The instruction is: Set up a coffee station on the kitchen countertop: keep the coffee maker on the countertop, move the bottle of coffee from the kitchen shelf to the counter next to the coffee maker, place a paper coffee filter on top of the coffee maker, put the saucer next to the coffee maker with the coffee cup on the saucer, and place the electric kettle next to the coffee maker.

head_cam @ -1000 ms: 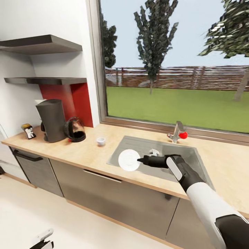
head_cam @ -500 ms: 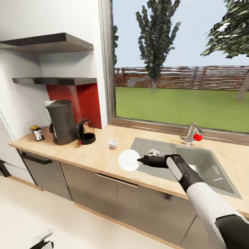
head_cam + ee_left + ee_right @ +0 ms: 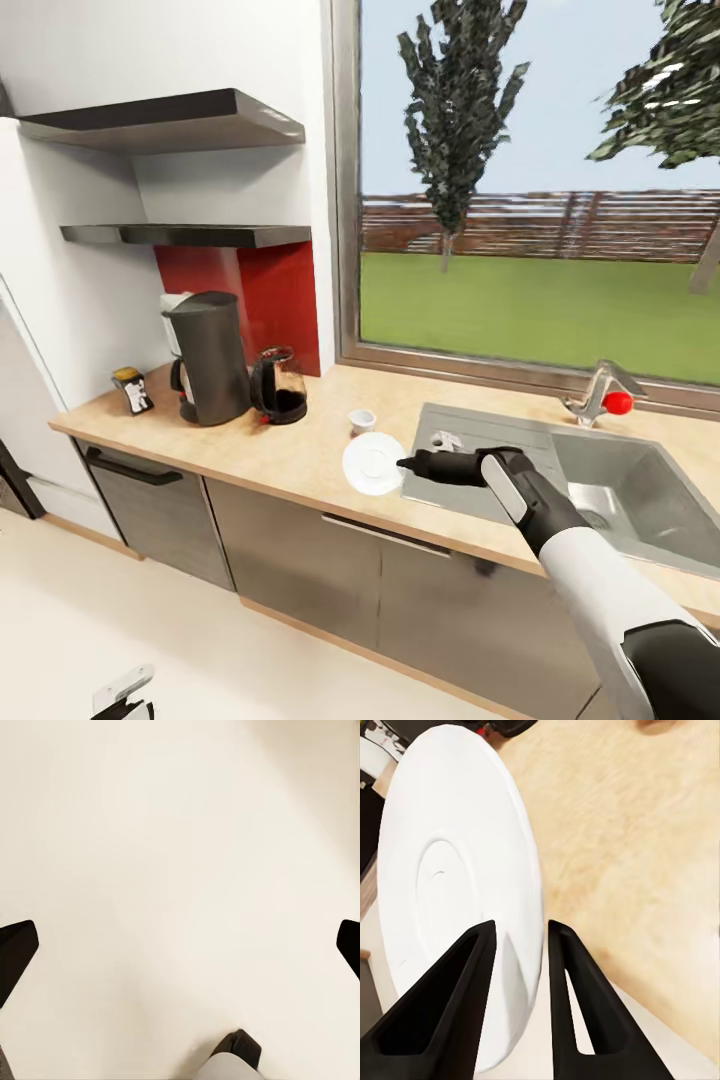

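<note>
My right gripper (image 3: 403,464) is shut on the rim of the white saucer (image 3: 373,464), holding it tilted above the kitchen countertop (image 3: 290,450), just in front of the small white coffee cup (image 3: 361,421). In the right wrist view both fingers pinch the saucer (image 3: 457,892) edge. The black coffee maker (image 3: 210,360) stands at the back left, the dark glass electric kettle (image 3: 280,388) at its right, the bottle of coffee (image 3: 132,390) at its left. A white bit (image 3: 172,302) shows at the maker's top; whether it is the paper coffee filter I cannot tell. My left gripper (image 3: 180,945) hangs open over the floor.
A steel sink (image 3: 600,480) with a red-knobbed faucet (image 3: 600,395) lies right of the saucer. The thin black kitchen shelf (image 3: 190,235) and a thicker grey shelf (image 3: 170,118) hang above the coffee maker. A large window runs behind the counter.
The whole view has slid left along the counter, so the camera moved. The held saucer, earlier over the sink's left edge, is now over the wood worktop by the cup.
</note>
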